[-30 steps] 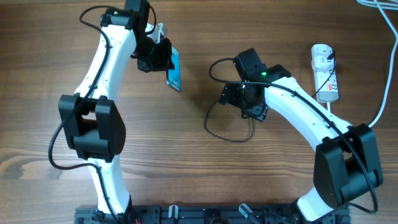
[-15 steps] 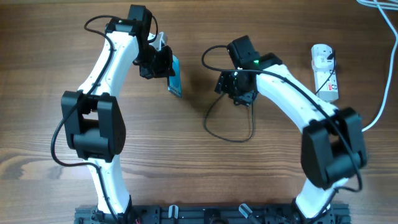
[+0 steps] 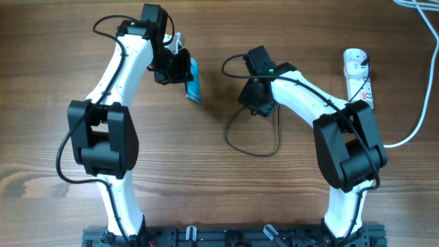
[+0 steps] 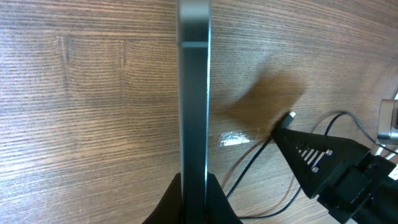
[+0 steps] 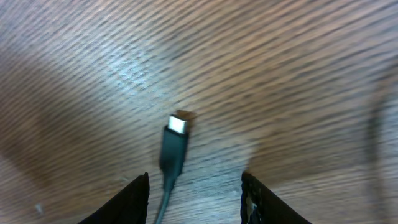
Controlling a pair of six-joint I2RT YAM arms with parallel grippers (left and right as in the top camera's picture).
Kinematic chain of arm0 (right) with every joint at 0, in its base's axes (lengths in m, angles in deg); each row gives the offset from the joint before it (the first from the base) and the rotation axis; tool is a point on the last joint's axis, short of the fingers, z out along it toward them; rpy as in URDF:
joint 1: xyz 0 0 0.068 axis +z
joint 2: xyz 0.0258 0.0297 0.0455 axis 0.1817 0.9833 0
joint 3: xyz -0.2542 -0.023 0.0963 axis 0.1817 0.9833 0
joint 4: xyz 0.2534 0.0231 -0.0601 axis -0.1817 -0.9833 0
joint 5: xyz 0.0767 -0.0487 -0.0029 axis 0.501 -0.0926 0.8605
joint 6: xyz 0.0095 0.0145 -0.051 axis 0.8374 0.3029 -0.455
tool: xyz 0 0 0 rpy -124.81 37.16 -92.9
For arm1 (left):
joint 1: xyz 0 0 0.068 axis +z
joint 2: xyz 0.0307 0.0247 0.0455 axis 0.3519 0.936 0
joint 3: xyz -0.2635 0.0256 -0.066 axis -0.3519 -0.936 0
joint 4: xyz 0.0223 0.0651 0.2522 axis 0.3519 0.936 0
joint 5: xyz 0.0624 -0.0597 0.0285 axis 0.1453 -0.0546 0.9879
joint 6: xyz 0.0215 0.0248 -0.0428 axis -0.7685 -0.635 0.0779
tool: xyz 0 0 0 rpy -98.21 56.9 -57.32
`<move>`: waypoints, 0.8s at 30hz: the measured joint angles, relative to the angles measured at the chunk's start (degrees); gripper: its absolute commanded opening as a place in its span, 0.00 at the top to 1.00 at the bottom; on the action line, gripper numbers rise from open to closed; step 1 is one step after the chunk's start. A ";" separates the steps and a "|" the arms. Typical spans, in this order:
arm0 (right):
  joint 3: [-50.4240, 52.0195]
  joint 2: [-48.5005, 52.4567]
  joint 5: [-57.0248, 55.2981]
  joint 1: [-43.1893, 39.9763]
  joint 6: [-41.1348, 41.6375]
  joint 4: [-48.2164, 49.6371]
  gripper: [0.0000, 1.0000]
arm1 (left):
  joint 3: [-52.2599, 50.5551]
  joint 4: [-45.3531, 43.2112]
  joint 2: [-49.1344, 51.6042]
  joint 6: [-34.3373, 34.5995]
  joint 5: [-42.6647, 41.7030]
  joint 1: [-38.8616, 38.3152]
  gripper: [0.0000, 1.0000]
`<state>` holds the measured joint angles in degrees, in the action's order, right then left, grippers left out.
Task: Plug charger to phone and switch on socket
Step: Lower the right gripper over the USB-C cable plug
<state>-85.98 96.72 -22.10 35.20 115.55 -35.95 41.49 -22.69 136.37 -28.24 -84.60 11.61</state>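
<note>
Left pincer (image 4: 194,190) clamping phone (image 4: 194,93) edgewise, right pincer (image 5: 194,182) half-open astride charger (image 5: 173,149), arms angled inward

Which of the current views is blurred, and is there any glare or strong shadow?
Right wrist: the wood grain is smeared, though the charger tip is readable. Left wrist: sharp, with a small glare patch on the table right of the phone and a soft shadow above it. Overhead: sharp, evenly lit.
</note>
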 measured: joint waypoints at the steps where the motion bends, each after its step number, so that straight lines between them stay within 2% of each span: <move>1: 0.00 0.00 0.07 0.17 0.02 0.98 0.50 | 0.00 -0.22 0.00 0.00 0.00 0.00 0.96; 7: 0.00 0.09 -0.46 0.31 0.92 -0.09 0.57 | 0.00 -0.26 0.02 0.00 0.00 0.00 0.96; 13: -0.15 0.09 -1.49 1.11 1.31 -2.16 0.54 | 0.00 -0.28 0.02 0.39 0.00 0.00 0.96; 18: -0.44 0.11 -1.75 1.64 2.38 -11.56 0.53 | 0.00 -0.28 0.00 0.39 0.00 0.00 0.96; 21: -0.74 0.17 0.96 1.64 1.86 -10.03 0.52 | 0.00 -0.31 0.00 0.66 0.00 0.00 0.96; 24: -5.60 1.01 2.91 1.64 0.92 -9.77 0.49 | 0.00 -0.31 0.02 0.85 0.00 0.00 0.96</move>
<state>-91.58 97.72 -19.19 36.84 116.46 -45.72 41.49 -23.00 136.39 -27.38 -84.60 11.61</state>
